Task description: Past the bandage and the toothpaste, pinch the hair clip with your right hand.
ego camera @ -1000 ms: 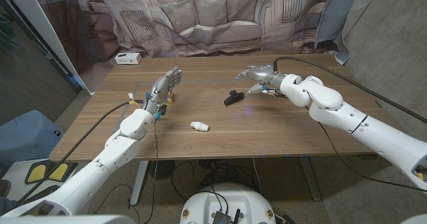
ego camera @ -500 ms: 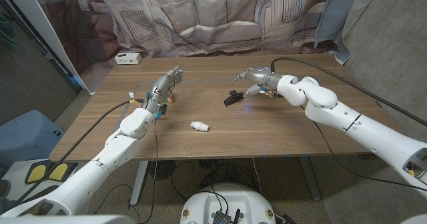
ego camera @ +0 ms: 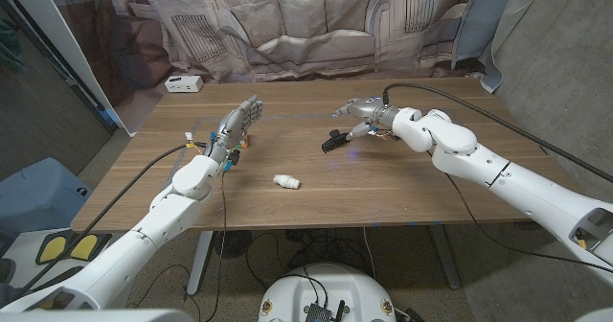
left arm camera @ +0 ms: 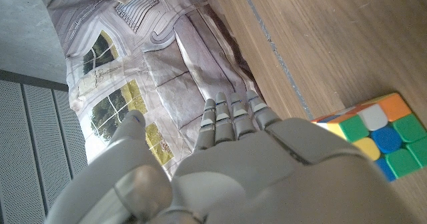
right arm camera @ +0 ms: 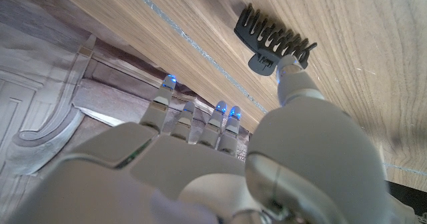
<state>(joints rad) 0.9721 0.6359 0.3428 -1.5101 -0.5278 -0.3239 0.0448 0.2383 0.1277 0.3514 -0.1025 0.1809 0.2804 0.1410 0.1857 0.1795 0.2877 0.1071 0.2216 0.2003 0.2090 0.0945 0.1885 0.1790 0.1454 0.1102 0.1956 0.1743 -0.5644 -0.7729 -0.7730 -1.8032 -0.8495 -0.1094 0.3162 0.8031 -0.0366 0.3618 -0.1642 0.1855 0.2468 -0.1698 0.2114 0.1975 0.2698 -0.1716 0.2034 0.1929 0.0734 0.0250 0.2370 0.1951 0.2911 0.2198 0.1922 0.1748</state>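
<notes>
Fingers of the right hand point(ego camera: 362, 112) are spread and hold nothing; its thumb tip point(right arm camera: 291, 69) touches the hair clip point(right arm camera: 272, 44) lying on the table point(ego camera: 402, 183) just beyond. Black, toothed plastic: probably light, stiff, apt to skid. Best pinched across its hinge tab.

The wooden table point(ego camera: 402, 183) has a brown grain top and a thin pale seam running across it. A black hair clip point(ego camera: 332, 141) lies near the middle, toward the far edge. A small white tube-like item point(ego camera: 285, 181) lies nearer the front edge, left of centre. A multicoloured cube point(left arm camera: 373, 134) sits toward the left side. A white box point(ego camera: 183, 83) rests at the far left corner.
</notes>
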